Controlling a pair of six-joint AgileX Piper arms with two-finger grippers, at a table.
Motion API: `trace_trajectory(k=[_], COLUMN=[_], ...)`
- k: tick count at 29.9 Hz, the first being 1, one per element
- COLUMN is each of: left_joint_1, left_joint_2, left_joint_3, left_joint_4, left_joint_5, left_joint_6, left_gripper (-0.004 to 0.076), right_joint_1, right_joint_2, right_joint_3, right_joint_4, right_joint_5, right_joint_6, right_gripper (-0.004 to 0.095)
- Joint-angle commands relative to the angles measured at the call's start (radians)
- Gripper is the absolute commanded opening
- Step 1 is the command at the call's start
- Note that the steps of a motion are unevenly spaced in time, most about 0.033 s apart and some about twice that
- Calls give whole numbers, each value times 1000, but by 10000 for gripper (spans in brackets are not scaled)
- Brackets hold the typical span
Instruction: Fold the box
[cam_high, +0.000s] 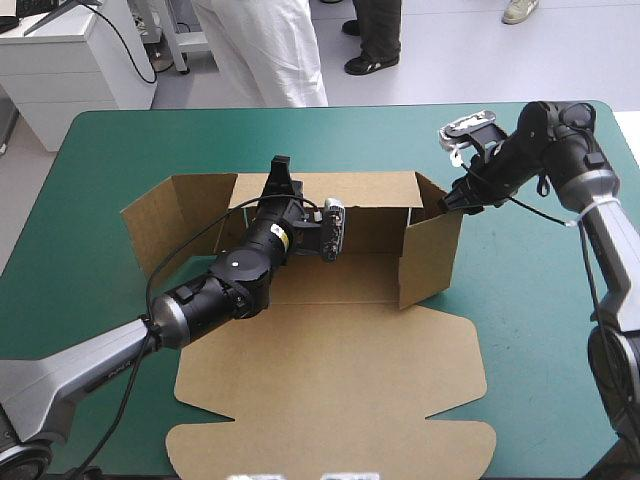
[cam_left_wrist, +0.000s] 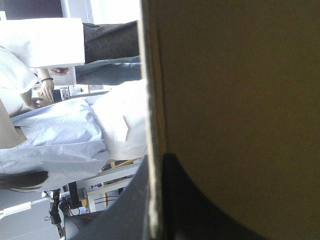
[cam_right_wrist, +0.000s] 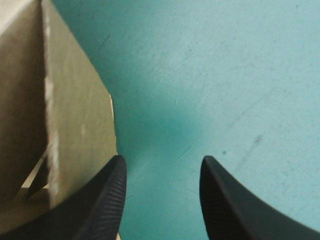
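Lying crosswise, box (cam_high: 345, 290), lid (cam_high: 330, 390) flat toward near edge

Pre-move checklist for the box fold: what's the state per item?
1. left claw gripping the box by its back wall: ok, shut on the top edge.
2. right claw open: ok, fingers apart.
3. Right wall inside the right claw's gap: not ok, it sits beside one finger; only teal-green cover lies between.
4. Right wall upright: ok.
5. Left flap squared up: not ok, splays outward.
6. Lid flat: ok.
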Motion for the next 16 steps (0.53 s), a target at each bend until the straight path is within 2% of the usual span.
trace_trajectory(k=[1, 4, 16], left_joint_1=[-1, -1, -1], left_joint_2=[-35, -35, -35], left_joint_3=[-26, -26, -26], left_joint_4=[36, 36, 36], left_joint_5=[4, 4, 4], left_joint_6=[-4, -4, -4], left_gripper=[-10, -10, -10], right_joint_1=[-7, -7, -3], right_joint_2=[-112, -151, -237], right_joint_3=[46, 112, 310], right_joint_4=[74, 166, 256], right_joint_5=[-52, -102, -167], right_joint_6=[-42, -86, -114], right_gripper=[423, 409, 385])
